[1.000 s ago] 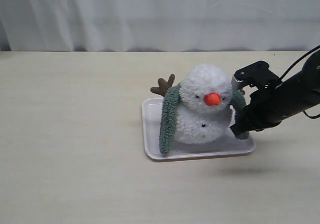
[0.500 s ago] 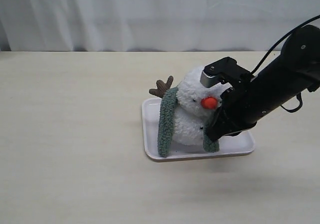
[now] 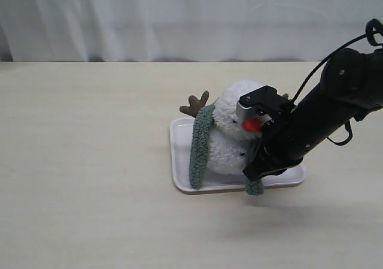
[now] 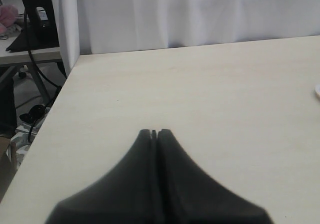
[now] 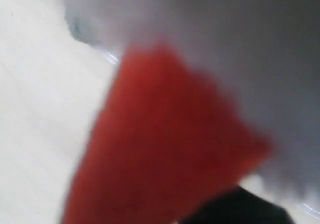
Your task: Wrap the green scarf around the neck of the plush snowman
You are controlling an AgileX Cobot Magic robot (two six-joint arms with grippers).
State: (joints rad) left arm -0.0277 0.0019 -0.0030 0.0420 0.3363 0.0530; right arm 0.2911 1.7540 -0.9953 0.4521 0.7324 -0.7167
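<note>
The plush snowman sits on a white tray, with its orange nose partly behind my right arm. The green scarf runs round the back of its neck, and one end hangs down its right side. My right gripper is low in front of the snowman's body, shut on the other scarf end, which dangles past the tray's front edge. The right wrist view is a blur of orange nose and white plush. My left gripper is shut and empty over bare table.
A brown antler-like arm sticks out behind the snowman's right shoulder. The pale wooden table ends at a white curtain at the back. In the left wrist view the table's edge drops to a floor with cables.
My right arm has swung left from the snowman's left side across its front, dragging the scarf end down to the tray's front edge. The snowman has shifted slightly under the pull.
</note>
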